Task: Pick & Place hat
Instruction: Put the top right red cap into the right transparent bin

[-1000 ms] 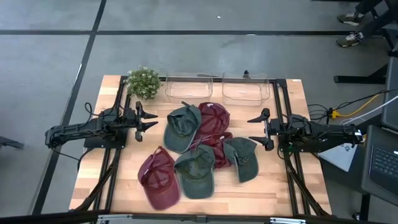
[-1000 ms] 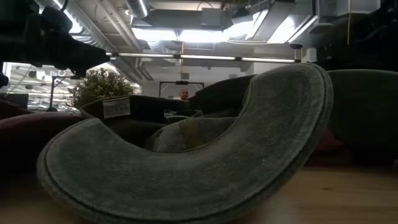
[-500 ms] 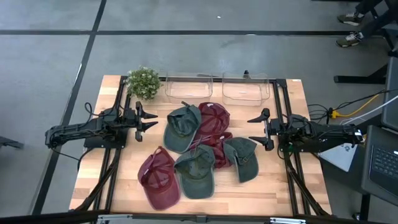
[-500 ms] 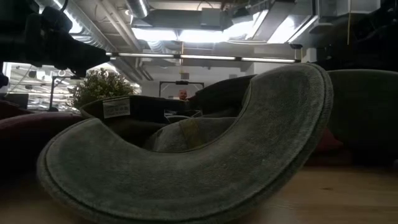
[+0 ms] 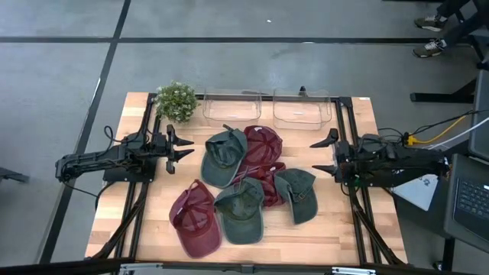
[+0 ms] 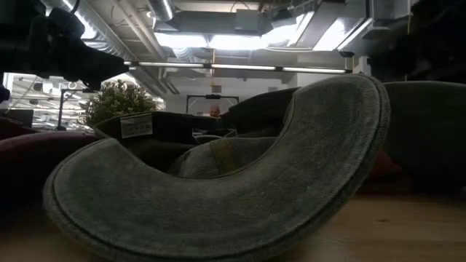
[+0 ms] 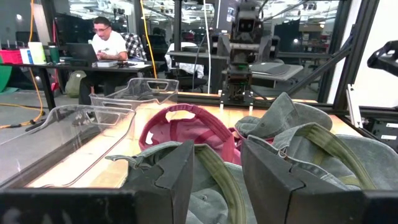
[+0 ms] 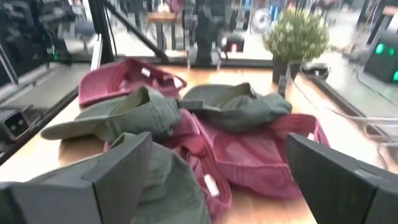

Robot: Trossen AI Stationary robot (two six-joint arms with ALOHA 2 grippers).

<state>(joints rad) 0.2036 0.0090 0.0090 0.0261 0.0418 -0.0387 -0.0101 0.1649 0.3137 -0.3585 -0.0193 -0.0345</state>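
High view gives me six caps heaped mid-table: three green, three maroon, overlapping. My right gripper point(image 5: 327, 153) sits just right of the heap, fingers spread wide and empty, nearest the green cap point(image 5: 296, 194) on that side. My left gripper point(image 5: 182, 147) waits just left of another green cap point(image 5: 224, 155), fingers partly apart, holding nothing. Two clear bins point(image 5: 231, 107) stand behind the heap beside a potted plant point(image 5: 176, 101).
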